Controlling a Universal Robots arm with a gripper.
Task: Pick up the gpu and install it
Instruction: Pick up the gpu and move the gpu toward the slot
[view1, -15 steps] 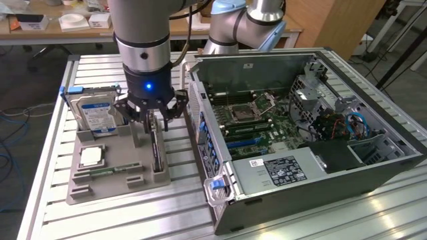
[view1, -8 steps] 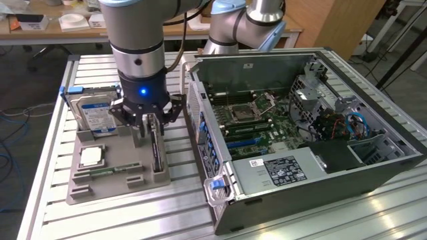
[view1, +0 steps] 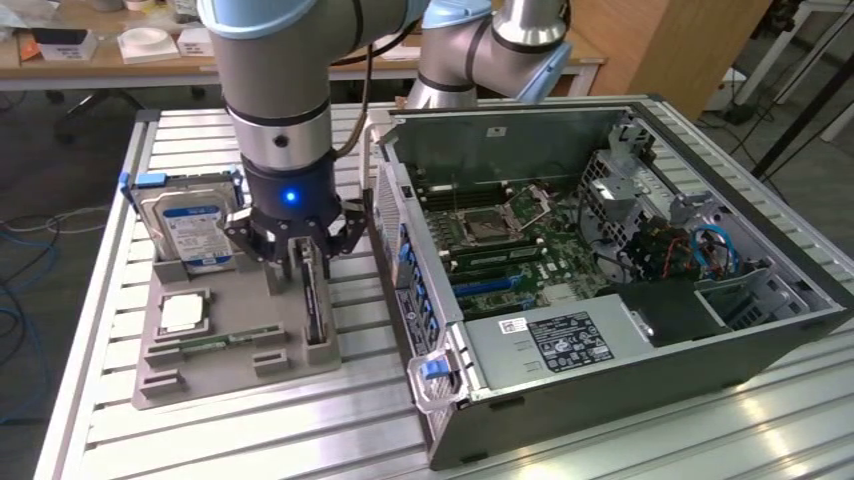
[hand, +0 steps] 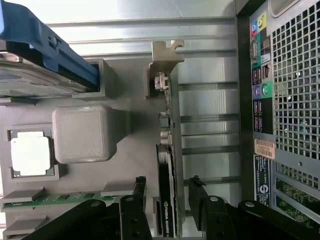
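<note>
The gpu (view1: 315, 312) stands on its long edge in a slot of the grey holder tray (view1: 220, 378), next to the open computer case. In the wrist view the gpu (hand: 166, 150) shows edge-on, thin and dark, with its silver bracket (hand: 165, 56) at the far end. My gripper (view1: 296, 260) hangs straight over the card's near end. The wrist view has the gripper (hand: 167, 200) open, one black finger (hand: 137, 197) on each side of the card, with small gaps to it.
A hard drive (view1: 191, 228) with a blue-white label stands at the tray's back. A processor chip (view1: 182, 312) and a memory stick (view1: 214, 342) lie in the tray. The open computer case (view1: 627, 330) with its motherboard (view1: 514, 240) sits at the exterior view's right.
</note>
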